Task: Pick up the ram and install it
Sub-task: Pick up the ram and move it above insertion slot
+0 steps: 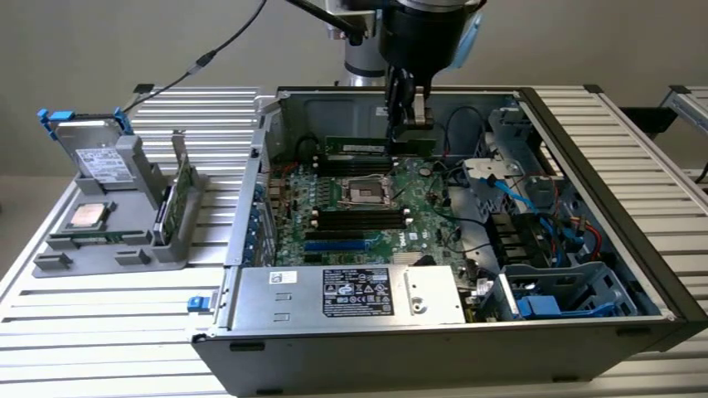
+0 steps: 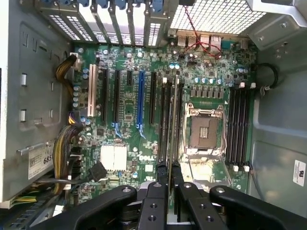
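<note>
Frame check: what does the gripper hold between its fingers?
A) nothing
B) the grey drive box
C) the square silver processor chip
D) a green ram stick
D: the gripper is shut on the ram, a narrow green stick, over the motherboard inside the open case.

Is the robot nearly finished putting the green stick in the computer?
About halfway. Picked up already: the black gripper pinches the long flat green ram stick. Right now it hangs just above the black slots on the green motherboard. Left: it doesn't look seated in a slot yet.
</note>
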Controlling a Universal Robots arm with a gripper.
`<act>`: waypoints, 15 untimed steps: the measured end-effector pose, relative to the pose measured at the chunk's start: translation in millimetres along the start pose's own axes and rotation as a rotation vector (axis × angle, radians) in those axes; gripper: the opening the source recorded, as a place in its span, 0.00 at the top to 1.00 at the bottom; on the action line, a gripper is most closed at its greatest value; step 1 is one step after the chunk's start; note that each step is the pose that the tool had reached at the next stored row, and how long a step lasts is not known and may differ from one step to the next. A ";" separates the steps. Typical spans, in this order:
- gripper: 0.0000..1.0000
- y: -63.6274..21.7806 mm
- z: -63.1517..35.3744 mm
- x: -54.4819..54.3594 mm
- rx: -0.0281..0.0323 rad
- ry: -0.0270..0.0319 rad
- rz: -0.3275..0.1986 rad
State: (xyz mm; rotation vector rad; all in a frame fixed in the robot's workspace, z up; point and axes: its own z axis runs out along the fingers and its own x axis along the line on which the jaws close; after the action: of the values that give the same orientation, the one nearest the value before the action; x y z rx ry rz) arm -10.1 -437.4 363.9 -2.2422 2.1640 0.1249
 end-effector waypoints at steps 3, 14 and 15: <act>0.86 -0.2 3.7 -0.3 0.0020 -0.0003 0.015; 0.86 -0.4 18.8 -0.6 0.0129 -0.0002 0.038; 0.86 -0.4 19.5 -0.9 0.0130 0.0027 0.033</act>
State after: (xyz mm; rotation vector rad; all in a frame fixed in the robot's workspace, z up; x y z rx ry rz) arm -10.6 -435.1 344.5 -2.2018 2.1972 0.1082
